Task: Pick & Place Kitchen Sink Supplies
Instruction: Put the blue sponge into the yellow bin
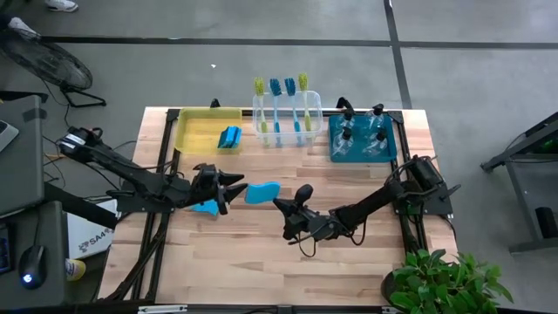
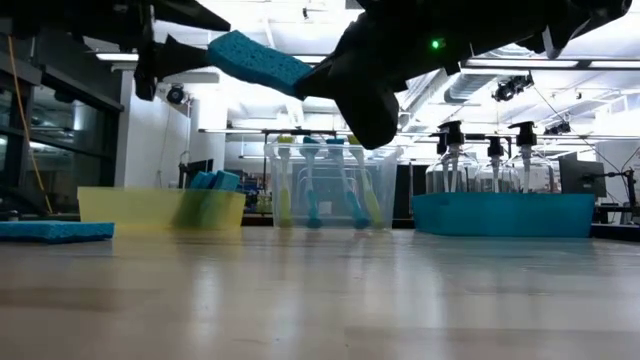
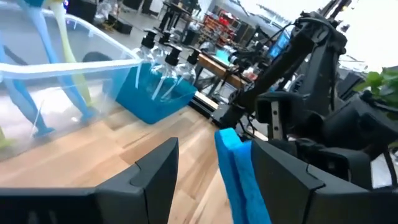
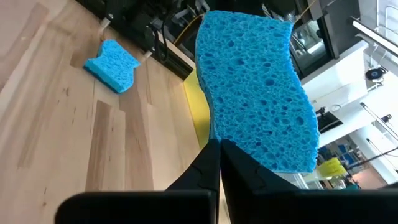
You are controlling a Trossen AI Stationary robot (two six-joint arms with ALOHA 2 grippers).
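A bright-blue sponge (image 1: 261, 192) hangs in the air over the table's middle, between my two grippers. My right gripper (image 1: 283, 206) (image 4: 219, 146) comes from the right and is shut on it. My left gripper (image 1: 237, 185) (image 3: 212, 149) comes from the left and is open, with its fingertips just short of the sponge's other end (image 3: 239, 174). A second blue sponge (image 1: 207, 207) (image 4: 112, 65) lies flat on the table below my left gripper. My right gripper pinches the sponge's end toward the table's right (image 4: 245, 146) between its two shut fingers. The fingers come about level from the right. The sponge is lifted clear and sticks out toward my left gripper, tilted (image 2: 255, 60). My left gripper's fingers stand apart just short of the sponge's free end. The sponge comes close to one fingertip (image 3: 280, 174); whether it touches I cannot tell.
Along the far edge stand a yellow bin (image 1: 196, 131) holding a blue sponge (image 1: 230, 137), a clear bin (image 1: 316, 113) with several upright dish brushes, and a teal bin (image 1: 392, 148) with spray bottles (image 1: 349, 131). A potted plant (image 1: 445, 279) is at the near right corner.
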